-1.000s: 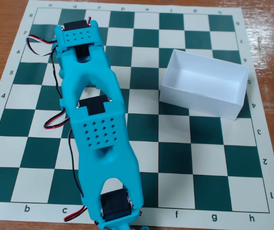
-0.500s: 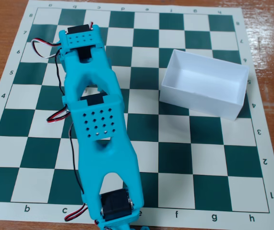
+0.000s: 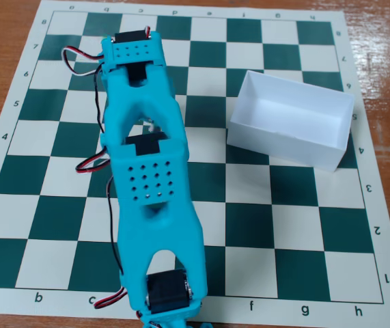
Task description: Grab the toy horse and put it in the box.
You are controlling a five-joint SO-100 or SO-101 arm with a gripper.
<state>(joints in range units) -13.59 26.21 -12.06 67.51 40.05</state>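
My blue arm [image 3: 147,178] stretches from the board's near edge up over the left half of the chessboard mat [image 3: 263,225]. It covers whatever lies beneath it. The gripper is folded under the arm, and its jaws do not show. A small pale shape [image 3: 152,126] shows through the gap in the arm; I cannot tell what it is. No toy horse is recognisable anywhere in view. The white open box [image 3: 290,119] stands on the right side of the board, to the right of the arm, and its inside looks empty.
The mat lies on a wooden table [image 3: 386,41]. Red, black and white cables [image 3: 89,164] loop out on the arm's left side.
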